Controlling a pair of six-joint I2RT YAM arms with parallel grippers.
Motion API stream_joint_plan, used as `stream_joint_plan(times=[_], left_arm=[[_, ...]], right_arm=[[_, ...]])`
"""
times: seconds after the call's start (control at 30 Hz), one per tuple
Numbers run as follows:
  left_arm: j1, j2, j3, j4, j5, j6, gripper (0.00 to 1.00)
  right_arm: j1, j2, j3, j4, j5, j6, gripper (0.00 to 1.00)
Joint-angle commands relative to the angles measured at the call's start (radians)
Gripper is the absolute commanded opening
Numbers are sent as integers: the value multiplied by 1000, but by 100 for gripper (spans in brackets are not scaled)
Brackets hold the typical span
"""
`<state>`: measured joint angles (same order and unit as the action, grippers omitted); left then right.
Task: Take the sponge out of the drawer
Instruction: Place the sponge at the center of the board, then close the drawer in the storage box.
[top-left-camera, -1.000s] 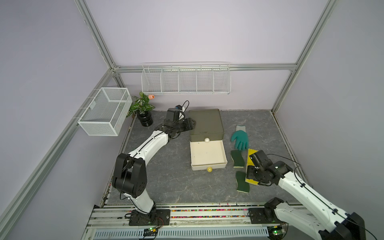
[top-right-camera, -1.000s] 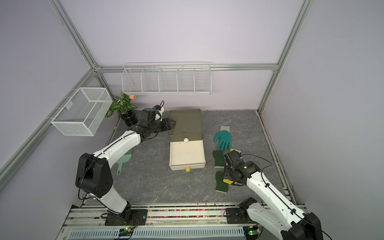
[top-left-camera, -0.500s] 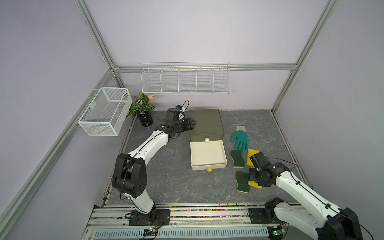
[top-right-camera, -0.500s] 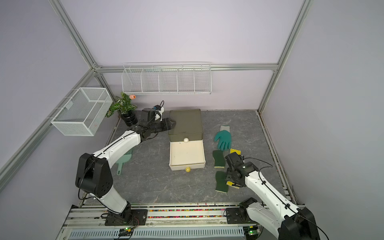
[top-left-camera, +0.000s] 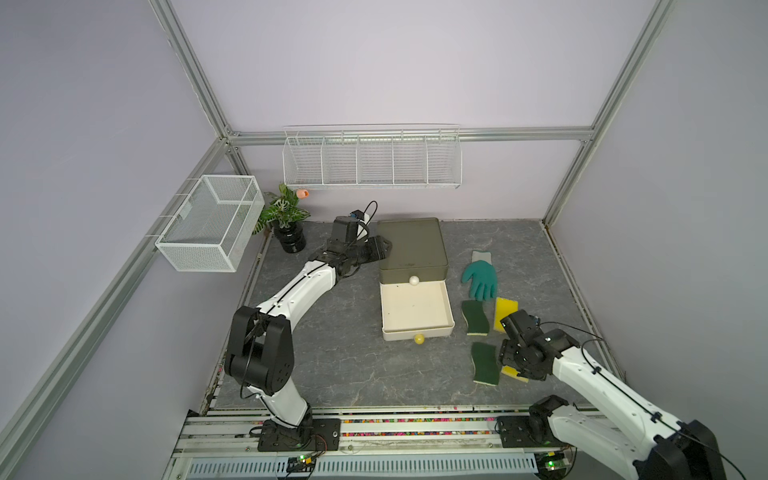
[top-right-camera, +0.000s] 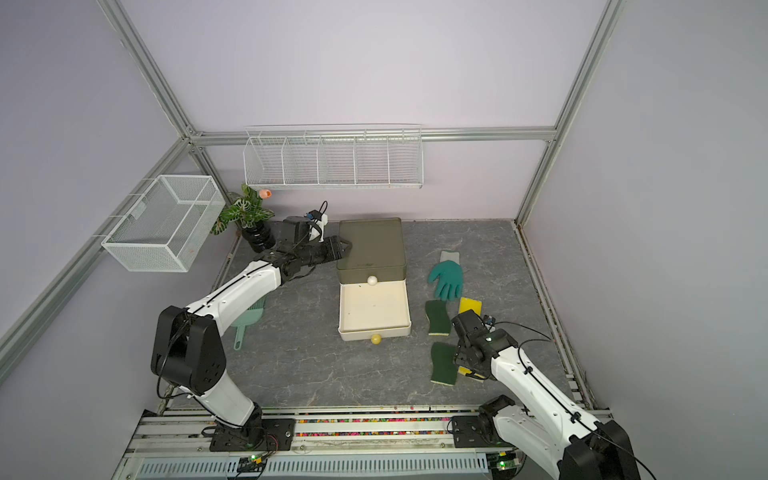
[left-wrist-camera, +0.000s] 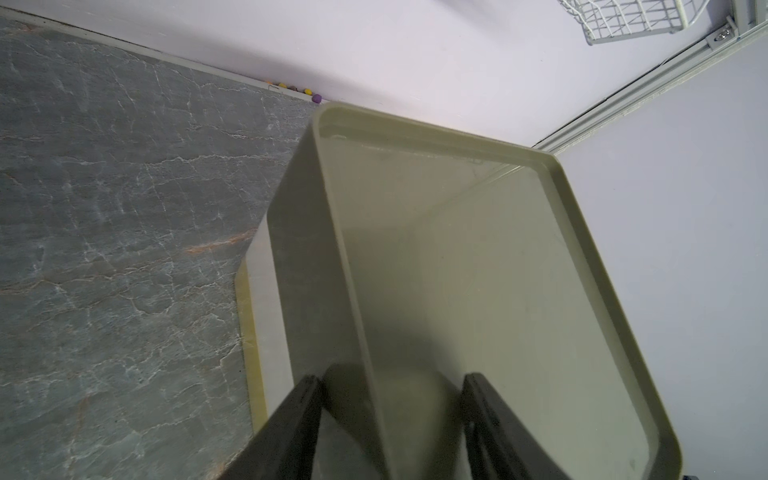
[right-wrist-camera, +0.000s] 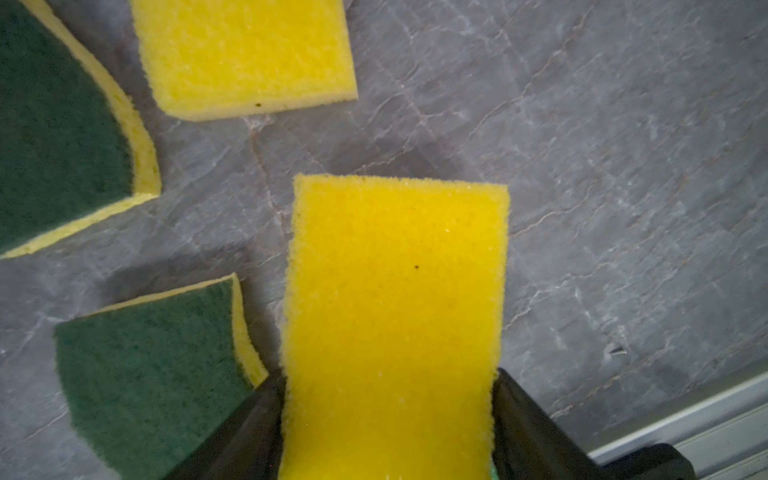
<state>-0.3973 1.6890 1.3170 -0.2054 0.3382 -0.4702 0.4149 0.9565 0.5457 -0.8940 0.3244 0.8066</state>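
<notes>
At the near edge of the tabletop (top-left-camera: 332, 365), the right end effector (top-left-camera: 512, 368) has drawn back toward its own base and sunk low in the last second, bringing the sponge (right-wrist-camera: 395, 282) with it. In the wrist view, this yellow sponge fills the gap between the two black fingers (right-wrist-camera: 528, 419). It touches both but is hardly pinched, so it is grasped only lightly, and I judge that a set-down is under way.

Just beside it, toward the drawer, lies a green sponge (top-left-camera: 484, 365), with a sliver of bare tabletop between the two. Farther back sit another green sponge (top-left-camera: 473, 318) and a second yellow sponge (top-left-camera: 505, 312), and beyond them a teal glove (top-left-camera: 481, 279).

The drawer (top-left-camera: 415, 309) stands pulled out. Its cream floor is bare in both top views, just as it was a second ago. The sponge is therefore already outside the drawer, well off to the right arm's side. As I read it, all that remains is to let go and lift clear without dragging the sponge along.

Farthest back, the left end effector (top-left-camera: 380, 246) has not stirred. Its fingers (left-wrist-camera: 303, 411) stand apart astride the top edge of the olive cabinet (top-left-camera: 411, 245), apparently steadying it. I cannot tell whether they pinch that edge or merely lean on it.
</notes>
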Motion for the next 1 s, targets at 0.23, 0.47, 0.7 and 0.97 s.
stream_joint_plan(times=[0.23,0.47,0.7,0.97], left_arm=[[-26,51,-39,-64,80,12,58],[-23,51,-42,-61,79,7,57],[-25,46,-43,-68,70,6,58],[-24,43,-43,-76,62,7,58]], right_arm=[[-3,-48,3,-24,29,24,95],[-3,-311,57,86,-147,-104,95],[-3,-364,106,198,-362,-144,89],[66,-217,145,360,-640,-169,89]])
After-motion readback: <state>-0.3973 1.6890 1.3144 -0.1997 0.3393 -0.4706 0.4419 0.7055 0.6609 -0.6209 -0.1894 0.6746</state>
